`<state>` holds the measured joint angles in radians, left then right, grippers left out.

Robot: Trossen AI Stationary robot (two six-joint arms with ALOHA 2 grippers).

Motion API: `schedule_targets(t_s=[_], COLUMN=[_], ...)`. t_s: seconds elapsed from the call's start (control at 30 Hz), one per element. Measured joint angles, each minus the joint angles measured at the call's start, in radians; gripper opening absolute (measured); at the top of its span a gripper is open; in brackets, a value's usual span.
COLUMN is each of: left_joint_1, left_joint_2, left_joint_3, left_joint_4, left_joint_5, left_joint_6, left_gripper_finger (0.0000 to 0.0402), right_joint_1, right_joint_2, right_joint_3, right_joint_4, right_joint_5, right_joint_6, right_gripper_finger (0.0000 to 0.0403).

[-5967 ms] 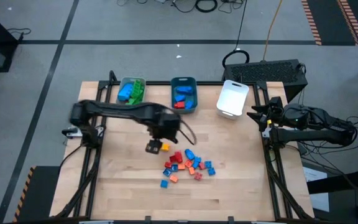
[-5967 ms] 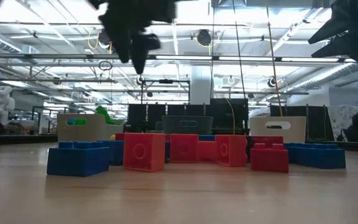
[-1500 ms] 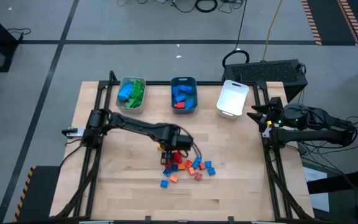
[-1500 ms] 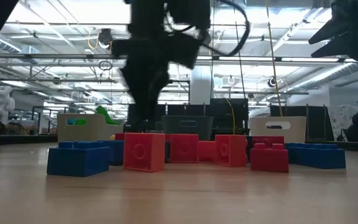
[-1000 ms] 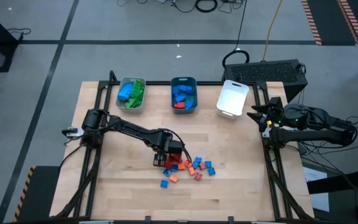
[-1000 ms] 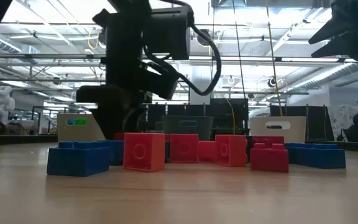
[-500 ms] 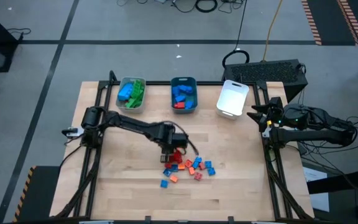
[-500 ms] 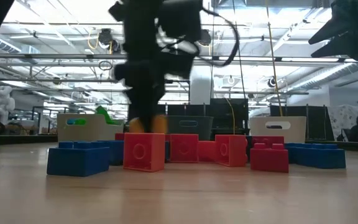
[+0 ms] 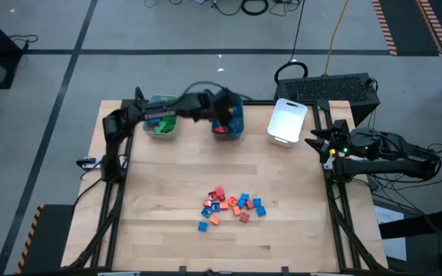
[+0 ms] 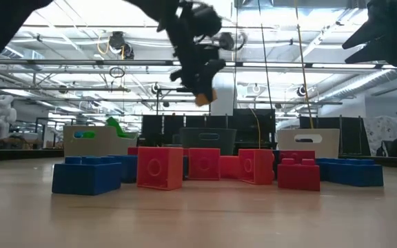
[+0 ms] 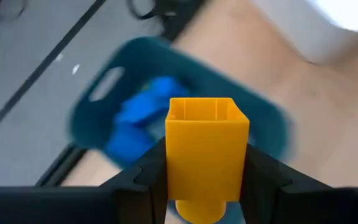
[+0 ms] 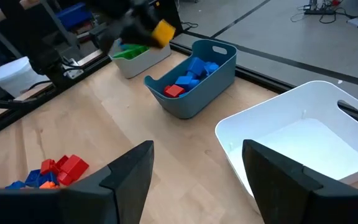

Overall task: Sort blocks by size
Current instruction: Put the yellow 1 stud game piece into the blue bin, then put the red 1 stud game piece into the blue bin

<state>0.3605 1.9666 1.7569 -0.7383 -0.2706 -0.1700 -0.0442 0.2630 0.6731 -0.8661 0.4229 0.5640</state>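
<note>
My left gripper (image 9: 222, 107) is shut on a small yellow block (image 11: 207, 149) and hangs high over the teal tray (image 9: 229, 123) at the table's far edge. The same yellow block (image 10: 202, 98) shows in the air in the low view. Several red, blue and orange blocks (image 9: 232, 205) lie in a loose pile on the table's near middle. My right gripper (image 12: 194, 180) stands open with nothing between its fingers, at the table's right edge next to the white tray (image 12: 297, 143). My left gripper pinches the yellow block between its two fingers, one on each of two opposite side walls (image 11: 173, 168). The fingers slant downward from above. The block is lifted clear, above the teal tray, with its hollow end (image 11: 207, 106) turned away from the gripper.
A grey tray (image 9: 162, 115) with green and blue blocks stands at the far left. The teal tray holds blue and red blocks (image 12: 188, 78). The white tray (image 9: 287, 121) stands at the far right. Bare wood lies between the trays and the pile.
My left gripper has risen from the pile with the yellow block between its fingers. It has swung toward the table's far edge and turned, and now hangs over the teal tray. The block is lifted clear of the table.
</note>
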Motion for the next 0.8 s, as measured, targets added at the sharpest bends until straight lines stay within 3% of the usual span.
schedule_targets(t_s=[0.17, 0.43, 0.67, 0.8], left_joint_1=[0.076, 0.049, -0.180, -0.319], left_joint_2=[0.011, 0.011, 0.006, 0.008], left_joint_3=[0.000, 0.000, 0.000, 0.000], left_joint_4=[-0.008, 0.007, -0.153, -0.244], left_joint_5=[0.025, 0.056, 0.194, 0.201], left_joint_6=[-0.001, -0.001, 0.200, 0.130], left_gripper_finger=[0.0179, 0.0247, 0.0253, 0.0253], right_joint_1=[0.000, 0.000, 0.000, 0.000], right_joint_2=[0.000, 0.000, 0.000, 0.000], right_joint_3=[0.000, 0.000, 0.000, 0.000], right_joint_4=[0.000, 0.000, 0.000, 0.000], right_joint_5=[-0.004, -0.004, -0.005, -0.005], right_joint_6=[-0.001, -0.011, -0.011, -0.007], right_gripper_finger=[0.0238, 0.0238, 0.0238, 0.0238])
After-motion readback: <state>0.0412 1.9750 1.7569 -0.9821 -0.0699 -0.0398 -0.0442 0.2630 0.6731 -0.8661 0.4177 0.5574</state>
